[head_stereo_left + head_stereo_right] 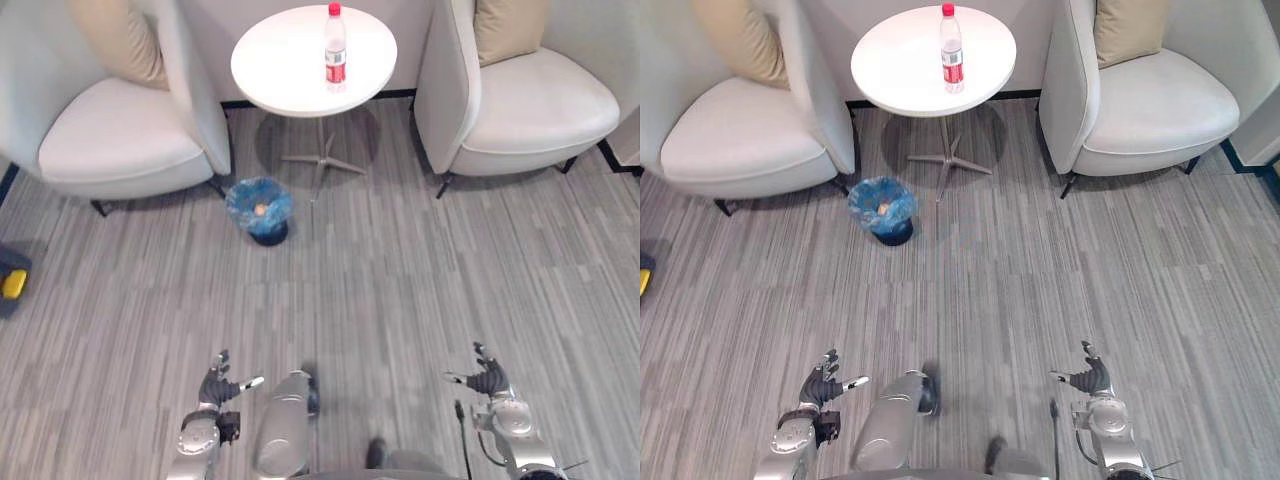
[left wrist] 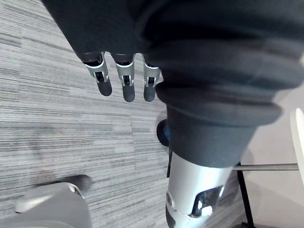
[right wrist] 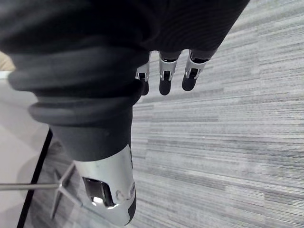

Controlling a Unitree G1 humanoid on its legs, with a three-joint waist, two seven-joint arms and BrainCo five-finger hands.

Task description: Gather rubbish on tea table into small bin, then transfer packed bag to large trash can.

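The left hand (image 1: 214,386) and the right hand (image 1: 490,381) hang low, fingers loose and holding nothing. Far ahead of both, the clear plastic bottle with red cap and label (image 1: 335,46) stands upright on the round white tea table (image 1: 265,80). The small dark bin lined with a blue bag (image 1: 259,206) sits well ahead of the left hand. Being tall and narrow, the bottle could topple if fingers knock it before closing, and a release off-centre could miss the bin.

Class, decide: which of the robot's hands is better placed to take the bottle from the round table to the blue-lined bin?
Probably left. The left hand and right hand are open, empty, equally far; the bottle stands near centre, but the bin sits left of the table.
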